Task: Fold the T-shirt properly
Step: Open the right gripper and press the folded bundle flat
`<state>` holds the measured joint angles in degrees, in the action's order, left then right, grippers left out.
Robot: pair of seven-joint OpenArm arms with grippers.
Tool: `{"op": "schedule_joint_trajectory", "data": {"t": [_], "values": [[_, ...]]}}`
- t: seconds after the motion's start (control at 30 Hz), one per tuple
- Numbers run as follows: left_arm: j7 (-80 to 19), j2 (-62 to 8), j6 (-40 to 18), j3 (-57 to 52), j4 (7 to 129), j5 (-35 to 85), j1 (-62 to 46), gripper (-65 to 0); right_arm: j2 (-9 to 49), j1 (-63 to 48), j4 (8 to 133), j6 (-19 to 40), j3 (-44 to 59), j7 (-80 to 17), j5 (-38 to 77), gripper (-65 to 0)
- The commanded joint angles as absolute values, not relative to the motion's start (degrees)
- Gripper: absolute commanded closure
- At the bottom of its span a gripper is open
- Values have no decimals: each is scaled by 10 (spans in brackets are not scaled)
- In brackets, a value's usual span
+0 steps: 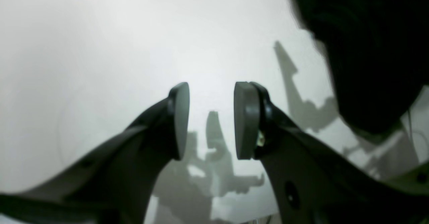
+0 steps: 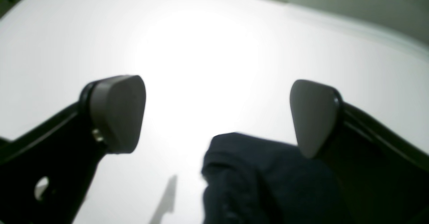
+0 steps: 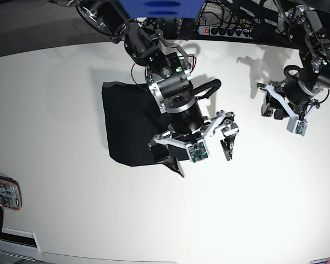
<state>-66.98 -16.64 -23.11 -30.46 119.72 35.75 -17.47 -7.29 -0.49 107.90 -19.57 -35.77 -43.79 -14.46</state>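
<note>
T-shirt (image 3: 126,124), folded into a black rectangle, is lying on the white table (image 3: 60,82). Right gripper (image 3: 203,146) is hovering at its near edge, jaws standing wide apart and grasping nothing. Left gripper (image 3: 272,104) is hanging well apart, jaws parted around empty air.
</note>
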Motion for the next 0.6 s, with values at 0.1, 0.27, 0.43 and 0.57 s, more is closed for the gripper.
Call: {"op": "schedule_joint_trajectory", "data": {"t": [0.1, 0.27, 0.43, 0.57], "values": [[-659, -169, -233, -308, 1206, 367, -168, -213, -51, 2, 1090, -197, -357, -422, -143, -650], [-623, -169, -233, -306, 1206, 367, -167, -213, -47, 2, 1091, -197, -351, -422, -145, -650], [-604, -169, -233, -306, 1206, 366, -171, -213, -47, 2, 1091, -197, -328, -422, -143, -650], [-604, -169, -233, -305, 1206, 368, -167, -213, -47, 1, 1093, -197, -324, -422, -145, -650]]}}
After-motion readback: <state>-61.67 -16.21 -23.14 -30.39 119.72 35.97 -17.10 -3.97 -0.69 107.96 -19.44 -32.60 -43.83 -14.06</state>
